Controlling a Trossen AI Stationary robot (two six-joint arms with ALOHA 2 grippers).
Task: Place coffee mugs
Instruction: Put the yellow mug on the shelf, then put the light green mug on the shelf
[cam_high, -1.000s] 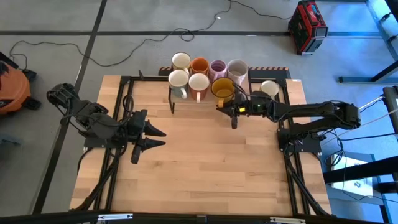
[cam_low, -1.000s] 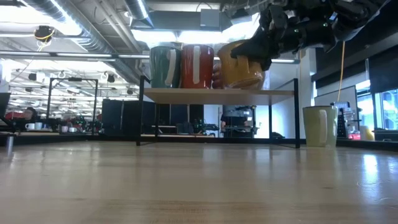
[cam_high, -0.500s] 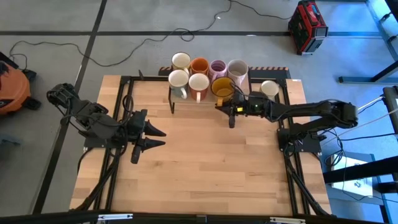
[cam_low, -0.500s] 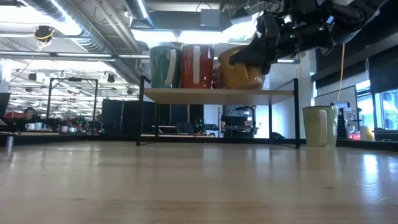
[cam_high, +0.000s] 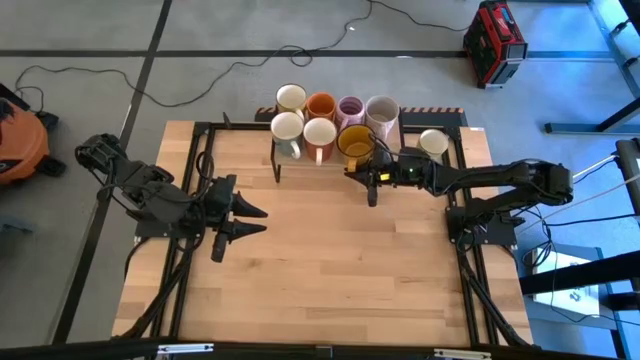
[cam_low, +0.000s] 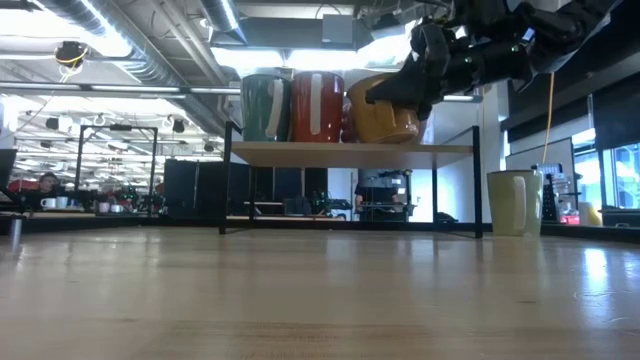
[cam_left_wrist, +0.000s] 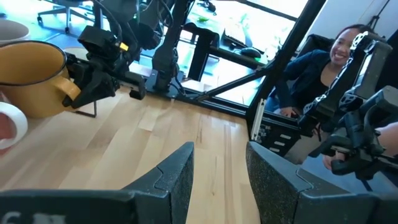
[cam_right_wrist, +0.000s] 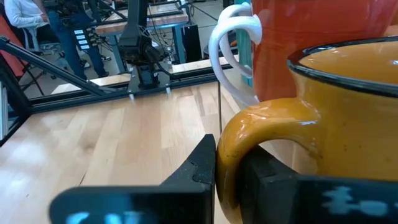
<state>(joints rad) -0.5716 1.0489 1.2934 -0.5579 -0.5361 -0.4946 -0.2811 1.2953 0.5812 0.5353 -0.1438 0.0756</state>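
The amber mug (cam_high: 356, 143) sits on the shelf (cam_low: 350, 153) beside the orange-sided mug (cam_low: 316, 106) — the right gripper (cam_high: 370, 176) clamped on its handle. Placing step seems nearly done; next, release and withdraw. The left gripper (cam_high: 243, 221), fingers apart, waits well away from the shelf.

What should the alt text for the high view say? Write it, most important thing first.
The right gripper grips the amber mug by its handle at the front of a rack holding six more mugs. One cream mug stands beside the rack, and the left gripper waits open over the wooden table.

robotics lab — exposed ducts (cam_low: 150, 45), workbenches (cam_low: 60, 205)
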